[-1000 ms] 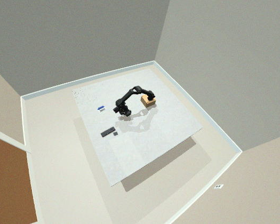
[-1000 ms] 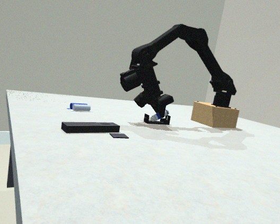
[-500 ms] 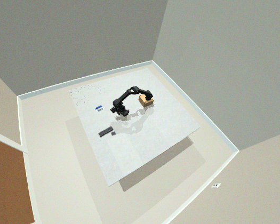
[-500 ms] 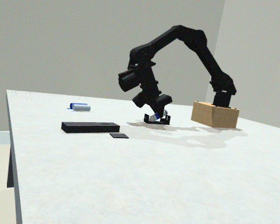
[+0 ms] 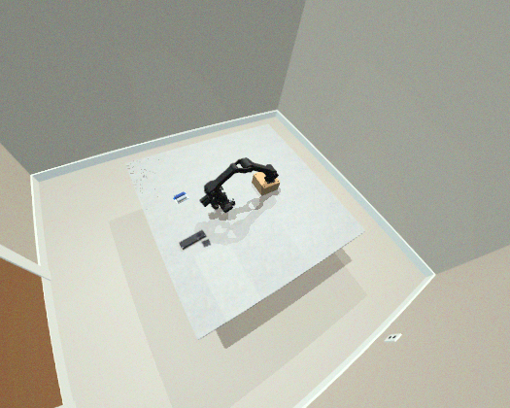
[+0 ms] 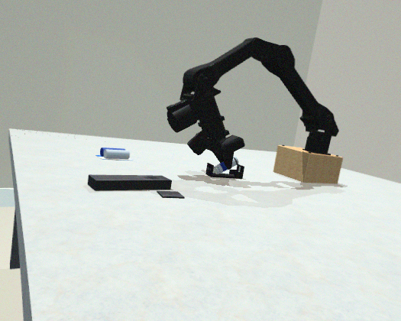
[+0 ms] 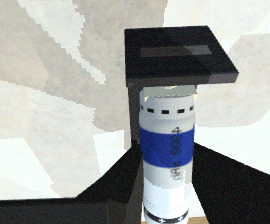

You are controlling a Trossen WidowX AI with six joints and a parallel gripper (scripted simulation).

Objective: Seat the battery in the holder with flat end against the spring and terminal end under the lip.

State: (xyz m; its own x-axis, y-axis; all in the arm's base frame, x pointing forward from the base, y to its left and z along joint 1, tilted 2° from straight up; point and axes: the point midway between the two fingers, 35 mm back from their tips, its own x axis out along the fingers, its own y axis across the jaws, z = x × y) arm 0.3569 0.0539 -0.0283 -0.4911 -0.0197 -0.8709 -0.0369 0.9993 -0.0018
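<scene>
The battery (image 6: 221, 166) (image 7: 166, 120), white with a blue band, is tilted in the black holder (image 6: 224, 176) (image 7: 176, 37). In the exterior view its left end is low inside the holder's left wall and its right end is raised near the top of the right wall. My gripper (image 6: 226, 165) (image 7: 163, 150) is shut on the battery around its middle, low over the holder. In the wrist view the battery's flat end is at the pale spring plate (image 7: 170, 91), under the end wall's overhang. The spring is almost wholly hidden; the plus-marked terminal end is at the bottom edge.
A long black box (image 5: 192, 240) (image 6: 129, 184) and a small dark flat square (image 5: 206, 243) (image 6: 170, 195) lie to one side. A blue and a grey-white cylinder (image 6: 117, 154) lie together farther back. The arm stands on a wooden block (image 5: 263, 186) (image 6: 322, 170).
</scene>
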